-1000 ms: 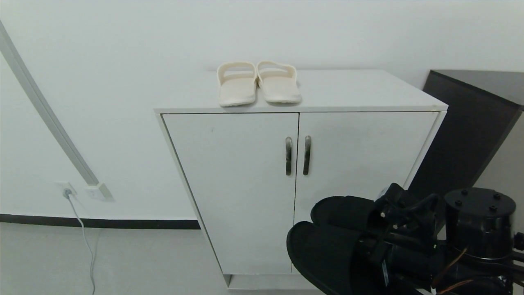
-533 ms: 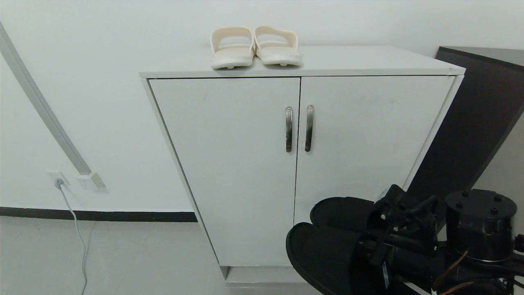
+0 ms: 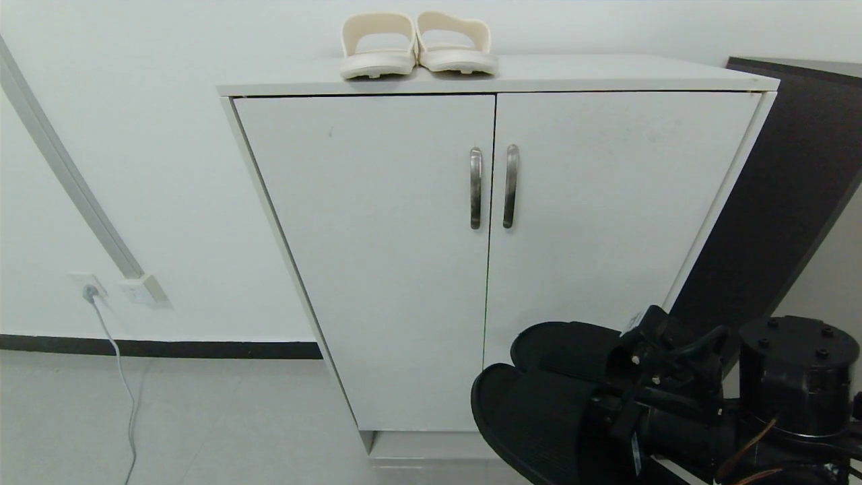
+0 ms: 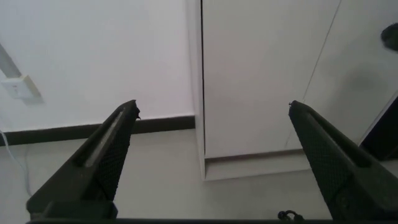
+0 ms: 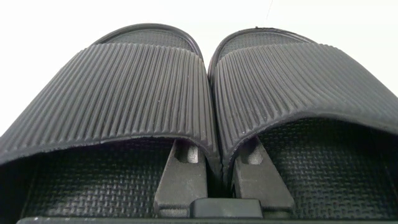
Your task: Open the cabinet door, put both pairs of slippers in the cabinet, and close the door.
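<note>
White wall (image 3: 135, 135); cabinet doors (image 3: 377, 269) shut, cream slippers (image 3: 417, 46) on top. Your right gripper (image 5: 217, 171) clamps the black slippers (image 3: 545, 411); left gripper (image 4: 212, 107) gapes empty; nothing stowed.

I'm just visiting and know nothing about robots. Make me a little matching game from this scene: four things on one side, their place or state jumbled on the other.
Things
1. cream slippers
2. black slippers
3. cabinet doors
4. left gripper

Place or state
A. open, holding nothing
B. both shut
C. on the cabinet top
D. clamped in the right gripper

Pairs: 1-C, 2-D, 3-B, 4-A.
</note>
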### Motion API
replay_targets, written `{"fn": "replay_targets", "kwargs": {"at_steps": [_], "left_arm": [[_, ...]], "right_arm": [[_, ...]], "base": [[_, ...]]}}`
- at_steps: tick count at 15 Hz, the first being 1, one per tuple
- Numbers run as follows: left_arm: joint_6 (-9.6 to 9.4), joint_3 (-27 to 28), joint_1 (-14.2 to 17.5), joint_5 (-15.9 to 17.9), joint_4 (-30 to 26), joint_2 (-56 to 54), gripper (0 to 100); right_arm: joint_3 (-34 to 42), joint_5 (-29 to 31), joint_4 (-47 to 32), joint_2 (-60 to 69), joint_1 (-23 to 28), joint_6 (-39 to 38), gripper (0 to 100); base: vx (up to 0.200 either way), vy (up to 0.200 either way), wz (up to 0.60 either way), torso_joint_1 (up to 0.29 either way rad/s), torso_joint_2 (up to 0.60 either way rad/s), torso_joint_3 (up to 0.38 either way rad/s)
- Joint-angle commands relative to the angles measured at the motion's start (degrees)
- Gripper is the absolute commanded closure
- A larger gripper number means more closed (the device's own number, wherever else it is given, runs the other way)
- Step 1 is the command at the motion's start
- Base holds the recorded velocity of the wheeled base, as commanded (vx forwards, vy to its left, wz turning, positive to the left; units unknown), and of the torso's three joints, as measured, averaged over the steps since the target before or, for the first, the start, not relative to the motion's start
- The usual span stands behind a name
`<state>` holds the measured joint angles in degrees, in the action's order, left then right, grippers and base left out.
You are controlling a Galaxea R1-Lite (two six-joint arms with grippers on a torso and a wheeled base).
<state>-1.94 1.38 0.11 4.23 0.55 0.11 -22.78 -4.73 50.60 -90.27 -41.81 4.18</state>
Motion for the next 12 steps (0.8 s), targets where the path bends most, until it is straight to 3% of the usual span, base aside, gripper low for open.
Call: {"fn": "replay_targets", "kwargs": {"at_steps": [1,4,7,9,12], "left_arm": [[3.17,8.73,-0.37,2.54,-0.72,4.55,0],[1.41,12.95,-0.37,12.82,1.39,21.86,0],[-0.96,14.88,-0.81,20.2,12.81,36.98,0],[-2.54,17.96,-3.1,21.35,19.14,46.3,0],[-2.63,25.34,-9.16,19.76,25.47,57.37,0]], "right_arm": [[0.02,-0.02,0.02,-0.26,-0.02,0.04,100],[0.46,-0.02,0.55,-0.17,-0.11,2.06,100],[0.46,0.07,0.55,-0.26,-0.11,1.97,100],[0.46,-0.02,0.55,-0.34,-0.11,1.97,100],[0.28,-0.1,0.55,-0.34,-0.11,1.88,100]], "base": [[0.0,0.0,0.0,0.0,0.0,0.0],[0.0,0.0,0.0,0.0,0.0,0.0],[0.0,0.0,0.0,0.0,0.0,0.0],[0.0,0.0,0.0,0.0,0.0,0.0],[0.0,0.0,0.0,0.0,0.0,0.0]]}}
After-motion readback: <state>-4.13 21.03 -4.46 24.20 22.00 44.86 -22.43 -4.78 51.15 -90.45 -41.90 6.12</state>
